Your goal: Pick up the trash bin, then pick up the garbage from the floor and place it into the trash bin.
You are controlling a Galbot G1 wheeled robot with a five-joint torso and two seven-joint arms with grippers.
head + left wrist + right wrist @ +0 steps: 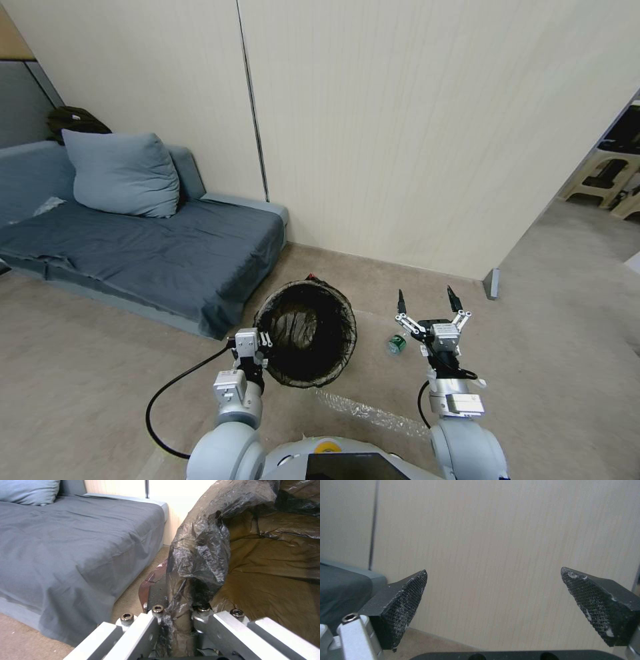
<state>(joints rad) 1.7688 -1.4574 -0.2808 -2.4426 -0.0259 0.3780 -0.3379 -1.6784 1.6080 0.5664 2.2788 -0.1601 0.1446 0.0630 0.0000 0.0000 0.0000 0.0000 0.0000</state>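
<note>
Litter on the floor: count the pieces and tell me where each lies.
2. A small green bottle lies between the trash bin and the right gripper; a clear plastic wrap lies nearer the robot. More may be hidden behind the bin.

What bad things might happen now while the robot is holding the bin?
The left gripper pinches only the rim and crinkly bag of the trash bin, so the bin might slip or tip. The open right gripper hangs above a small green bottle beside the bin; a grab could nudge it and send it rolling.
</note>
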